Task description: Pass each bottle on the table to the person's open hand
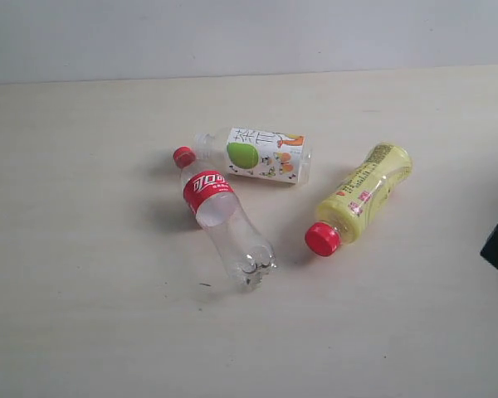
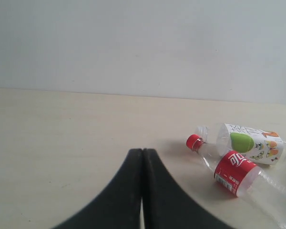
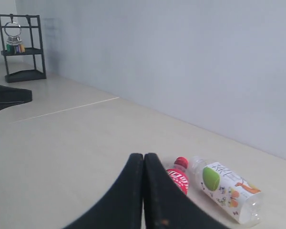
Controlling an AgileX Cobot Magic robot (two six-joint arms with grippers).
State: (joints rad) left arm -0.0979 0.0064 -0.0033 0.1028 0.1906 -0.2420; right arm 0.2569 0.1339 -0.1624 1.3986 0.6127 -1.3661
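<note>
your left end effector and right end effector are both closed, empty. on the desk lie the clear red-capped bottle, just beside the apple-label bottle, and the yellow bottle, apart.

On the table we find the near bottle lying just before the apple-label bottle. The right-hand bottle lies apart, to the apple-label bottle's right.
</note>
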